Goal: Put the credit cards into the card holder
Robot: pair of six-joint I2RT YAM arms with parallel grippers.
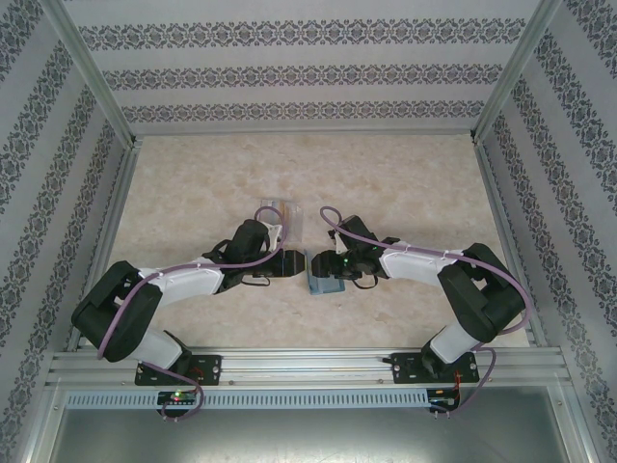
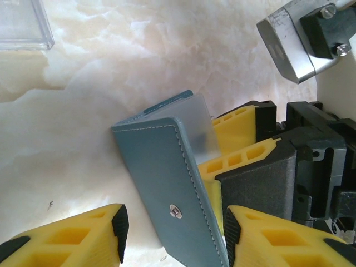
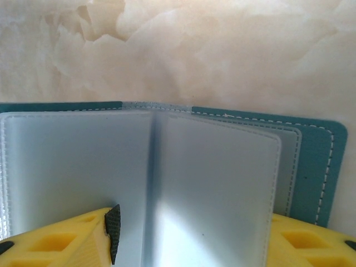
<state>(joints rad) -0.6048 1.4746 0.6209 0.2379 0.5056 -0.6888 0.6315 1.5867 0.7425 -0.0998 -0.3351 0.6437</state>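
Card holder (image 1: 325, 283) stands open at mid-table. Left gripper (image 2: 175, 225) is released, fingers spread astride its cover. Right gripper (image 3: 192, 231) is released, astride the pocket leaves.

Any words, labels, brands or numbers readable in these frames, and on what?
None readable.
The card holder shows only stitching and a plain metal snap; its frosted pockets are blank.
The clear plastic case carries no print I can see.
The wallpaper bears a pattern, not letters.
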